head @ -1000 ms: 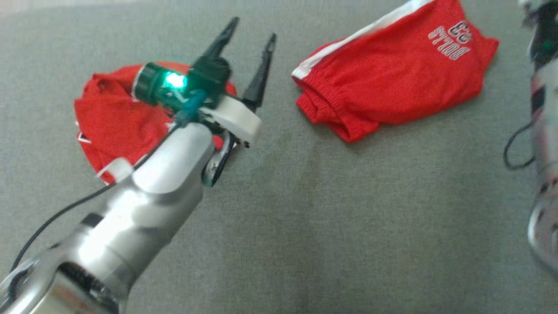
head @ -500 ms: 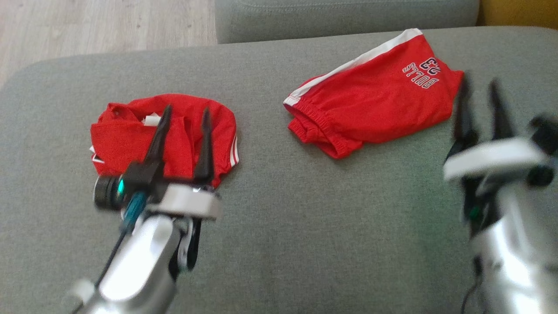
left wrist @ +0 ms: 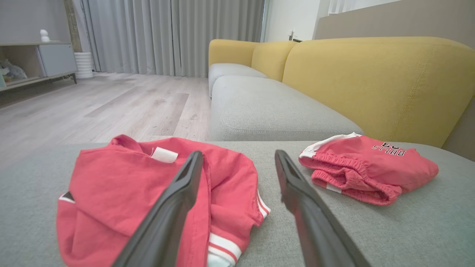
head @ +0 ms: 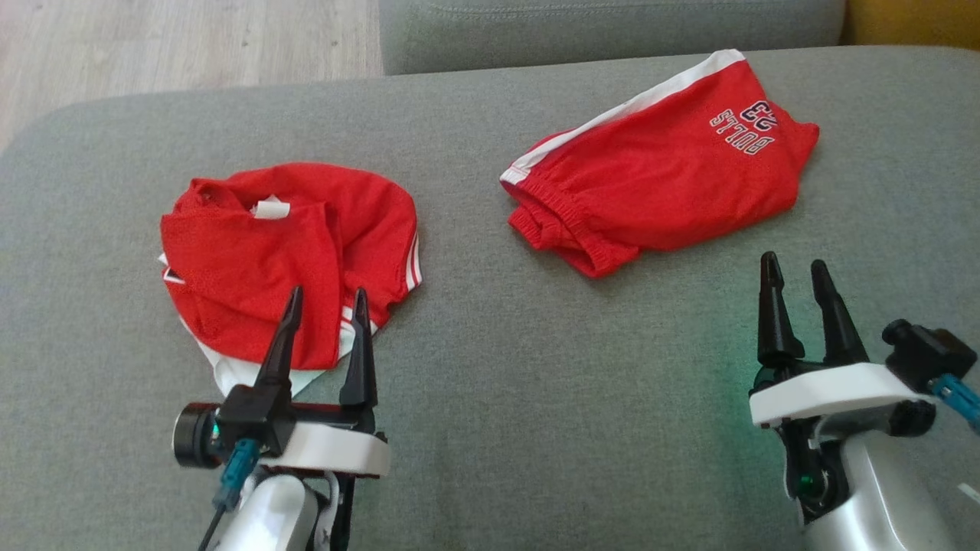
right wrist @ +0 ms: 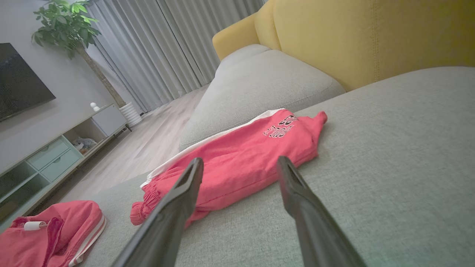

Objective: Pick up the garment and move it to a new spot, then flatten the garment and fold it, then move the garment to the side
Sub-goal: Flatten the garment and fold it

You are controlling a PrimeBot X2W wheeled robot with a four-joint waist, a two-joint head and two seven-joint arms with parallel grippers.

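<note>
"Left gripper [head: 327, 295], the one with two long dark fingers: is it on anything?"

"No. Its jaws are spread wide and empty at seven o'clock in my head view, tips pointing at the near edge of the red mesh sports jersey with white striped trim [head: 268, 252]. The matching right gripper [head: 793, 262] sits at five o'clock, equally spread and empty, over bare cushion. I read both as parked clear so the cloth shows whole."

"Where's the jersey?"

"At ten o'clock on the grey woven sofa cushion [head: 536, 398], bundled in a rough fold. The small white neck tag [head: 272, 208] is on top and a white panel [head: 233, 373] peeks from under the near edge. I'd judge it folded and set aside, though loosely."

"The other red piece?"

"Red knit shorts with a gathered waistband, white side stripe and dark '23' lettering [head: 658, 191], at one o'clock, well apart. Both are thin and limp."
</note>
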